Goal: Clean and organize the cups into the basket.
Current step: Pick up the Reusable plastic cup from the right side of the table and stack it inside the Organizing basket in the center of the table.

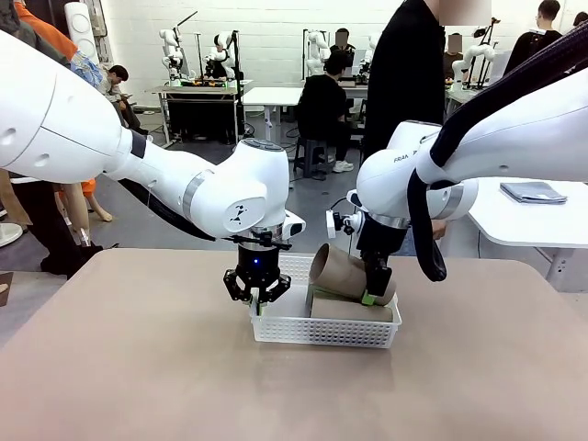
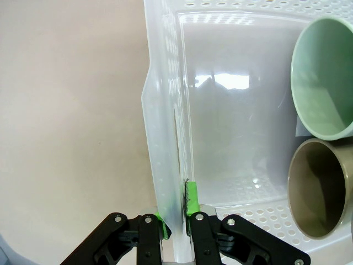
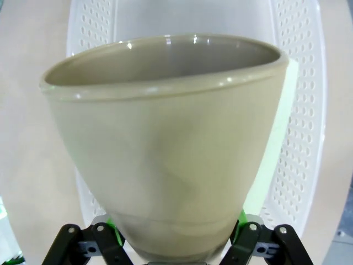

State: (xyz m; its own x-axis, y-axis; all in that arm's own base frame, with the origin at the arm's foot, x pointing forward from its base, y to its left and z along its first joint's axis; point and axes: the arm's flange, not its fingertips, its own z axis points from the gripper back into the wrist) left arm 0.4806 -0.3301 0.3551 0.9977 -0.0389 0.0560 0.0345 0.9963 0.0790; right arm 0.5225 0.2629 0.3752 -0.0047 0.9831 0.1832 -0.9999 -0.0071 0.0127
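The left gripper (image 1: 258, 296) is clamped on the white basket's (image 2: 165, 165) end wall, probably to steady it on the tabletop (image 1: 138, 367). The right gripper (image 1: 375, 292) straddles a tan cup (image 3: 165, 149) tilted over the basket; whether its jaws grip or have let go is unclear. A mint cup (image 2: 325, 77) and another tan cup (image 2: 317, 187) lie inside, partly cut off.

Tan cup (image 1: 342, 272) tilted over white basket (image 1: 323, 328), mint cup (image 2: 322, 77) inside

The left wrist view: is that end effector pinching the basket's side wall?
Yes, the left end effector has its green pads closed on the white basket's perforated wall.
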